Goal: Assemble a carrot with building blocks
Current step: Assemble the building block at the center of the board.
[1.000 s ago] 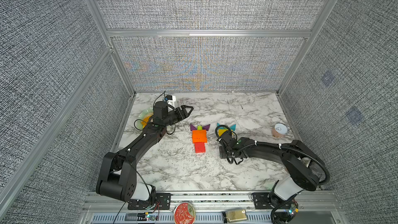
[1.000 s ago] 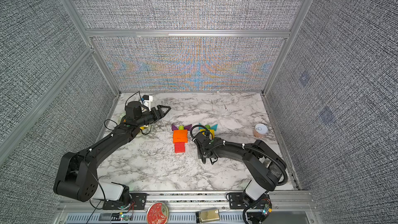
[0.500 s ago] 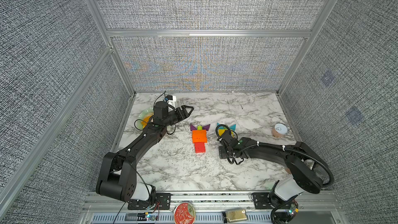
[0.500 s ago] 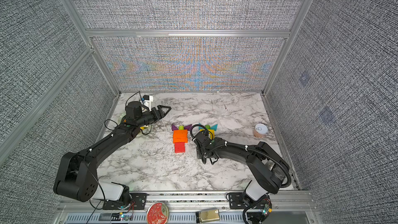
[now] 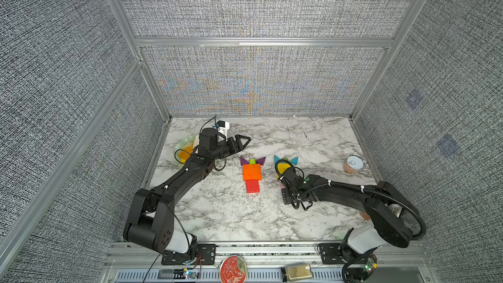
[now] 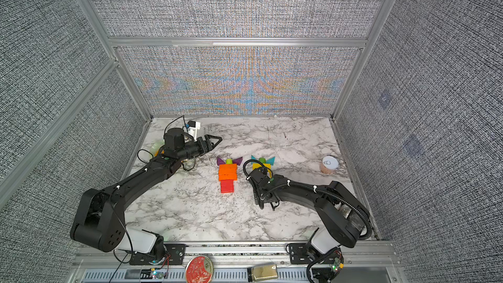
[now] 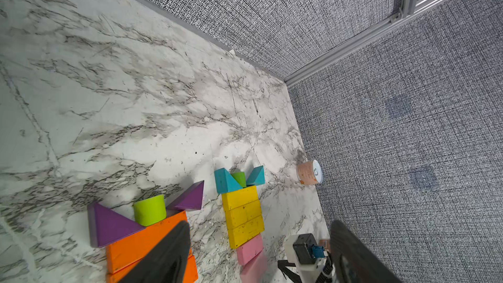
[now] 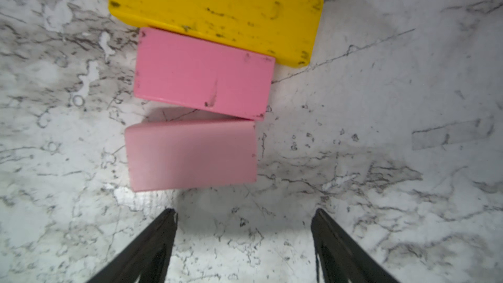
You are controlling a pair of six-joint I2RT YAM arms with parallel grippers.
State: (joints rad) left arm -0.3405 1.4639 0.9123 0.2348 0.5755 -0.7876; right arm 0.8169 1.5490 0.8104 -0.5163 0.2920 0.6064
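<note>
1. Left gripper (image 5: 245,141): fingers spread, nothing between them. It hangs above the marble table (image 5: 239,219), clear of every block.
2. Ahead of it and lower down lie the orange bars (image 7: 141,240). They are capped by a green stub (image 7: 149,210) set between two purple triangles (image 7: 111,225).
3. Red bars (image 5: 252,186) close that column at the end away from the stub, edges touching.
4. Right gripper (image 8: 243,210): fingers apart, empty, pointing down at the marble.
5. Just ahead of its fingertips lies the near pink bar (image 8: 190,155), not touching them.
6. The near bar sits askew. One corner meets or nearly meets the far pink bar (image 8: 202,73), and a wedge of bare marble opens toward the other end.
7. The far pink bar butts against the yellow bars (image 8: 217,14). Beyond those, teal triangles (image 7: 226,181) flank a second green stub (image 7: 240,178).
8. Room: a narrow lane of bare marble runs between the two columns. Open marble reaches from the left gripper's tips to the back wall (image 5: 253,83). There is free marble on both flanks of the right fingers.
9. Edges: a peach can (image 5: 353,164) stands well out on the right gripper's outer side, near the side wall. A pale green plate (image 5: 183,142) sits behind the left gripper by the table's edge, partly hidden by the arm.
</note>
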